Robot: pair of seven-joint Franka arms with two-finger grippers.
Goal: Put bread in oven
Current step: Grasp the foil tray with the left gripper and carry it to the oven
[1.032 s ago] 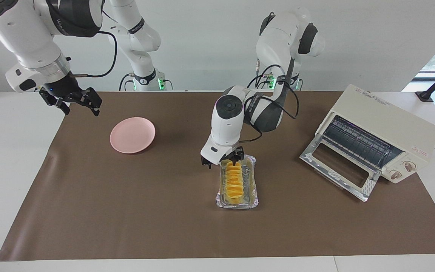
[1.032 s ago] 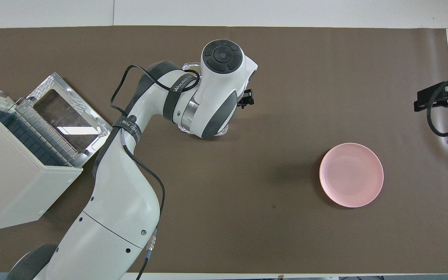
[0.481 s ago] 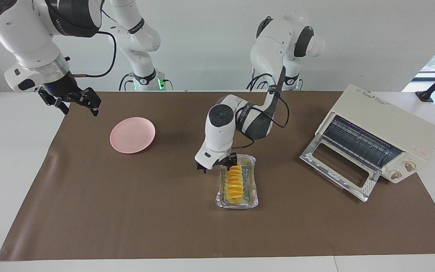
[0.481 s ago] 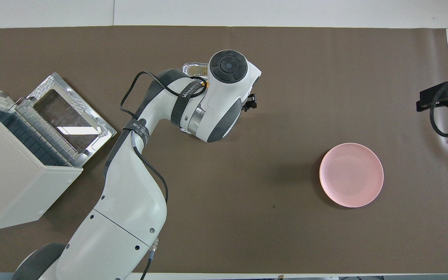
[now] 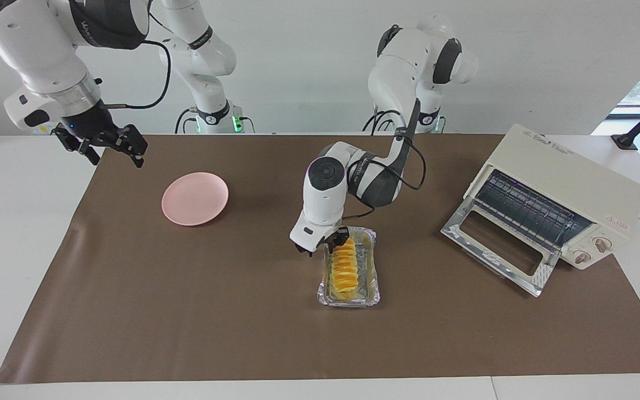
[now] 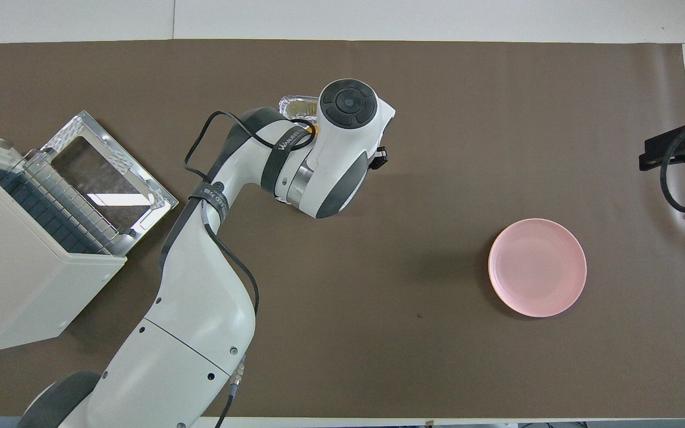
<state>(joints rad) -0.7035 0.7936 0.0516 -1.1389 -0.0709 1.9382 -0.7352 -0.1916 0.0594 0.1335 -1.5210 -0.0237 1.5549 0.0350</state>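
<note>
Since a second ago your left gripper [image 5: 335, 243] has dropped onto the end of the long yellow-orange ridged bread loaf [image 5: 344, 267] that lies nearer the robots, and the fingers have drawn in around it; whether they already pinch it firmly, you cannot tell from here. The loaf lies in the silver foil tray [image 5: 375, 272] near the middle of the brown-covered counter [image 5: 186, 311], not yet lifted.

Your risks from here:
- An end grip on a long loaf will probably let the free end sag or swing, and the bread may slip out on the way across.
- The light foil tray could cling and come up with the loaf.
- The ridged slices may part under a hard squeeze.
- The small cream-white toaster oven [image 5: 564, 183] stands at the left arm's end of the counter with its chrome-framed glass door [image 5: 500, 247] dropped open; a drooping loaf could catch the door frame or the dark wire rack [image 5: 525, 208].

Your right gripper [image 5: 111, 145] waits with its fingers spread wide, over the counter's edge near the round pink plate [image 5: 195, 198]
</note>
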